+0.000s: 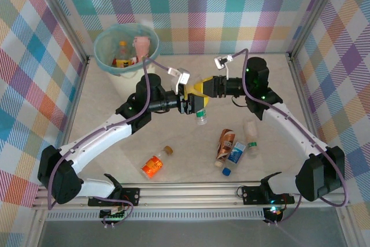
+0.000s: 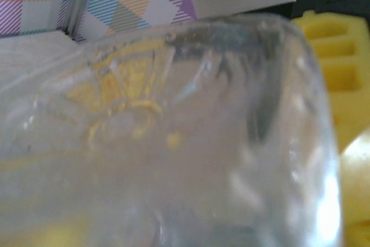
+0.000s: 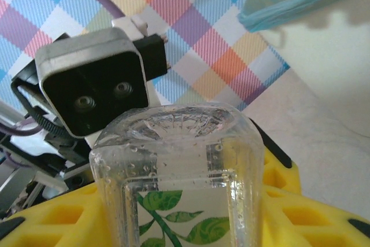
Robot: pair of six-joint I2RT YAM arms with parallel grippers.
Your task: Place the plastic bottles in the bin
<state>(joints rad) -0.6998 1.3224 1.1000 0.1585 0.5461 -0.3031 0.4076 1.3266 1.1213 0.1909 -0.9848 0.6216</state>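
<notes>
I look down on a pale, marbled cream counter (image 1: 191, 154), boxed in on three sides by cloth walls in pastel plaid: the back wall (image 1: 196, 10), the left wall (image 1: 29, 85) and the right wall (image 1: 344, 67). Grey metal posts (image 1: 60, 13) stand at the far corners. A slotted aluminium rail (image 1: 191, 192) runs along the near edge. The light is even, the shadows soft.

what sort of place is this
Probably a robot test cell: checked cloth walls enclose a pale table; left arm and right arm sit on an aluminium rail.
</notes>
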